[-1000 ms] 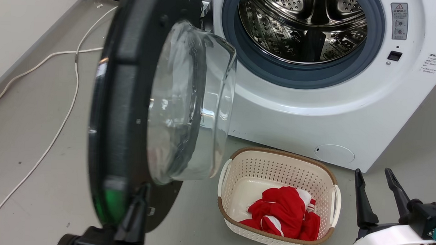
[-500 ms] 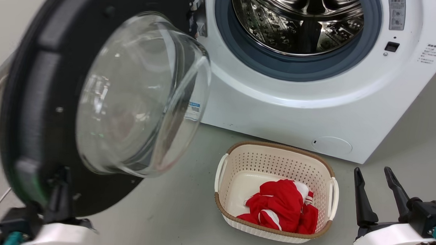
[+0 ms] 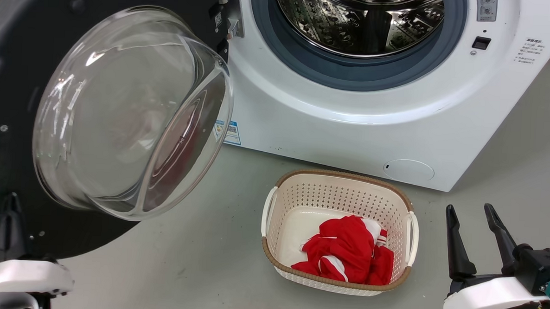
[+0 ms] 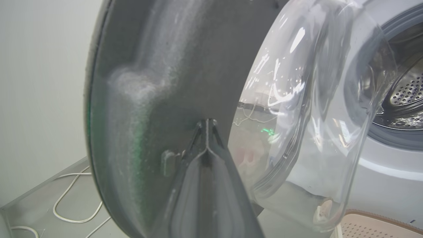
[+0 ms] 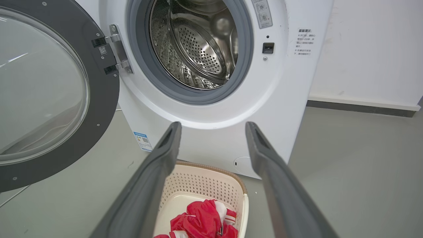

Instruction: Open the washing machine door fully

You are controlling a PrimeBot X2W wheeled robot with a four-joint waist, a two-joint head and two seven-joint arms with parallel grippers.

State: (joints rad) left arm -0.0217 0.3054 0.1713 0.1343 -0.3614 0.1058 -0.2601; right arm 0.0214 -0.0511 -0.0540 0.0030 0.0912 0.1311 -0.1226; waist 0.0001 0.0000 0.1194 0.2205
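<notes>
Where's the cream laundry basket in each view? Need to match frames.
Head view: cream perforated plastic basket lower centre, on the floor before the white washing machine.
Left wrist view: a sliver in the bottom right corner.
Right wrist view: bottom centre, framed by the right claw.
Shared landmark: the perforated steel drum.

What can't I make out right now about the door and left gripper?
- Washing machine door left rim: cut off by head view's edge.
- Left gripper contact with door: left wrist view too blurred.
- Warning label text: too small, right wrist view.

Washing machine door [image 3: 105, 114] wider open.
</notes>
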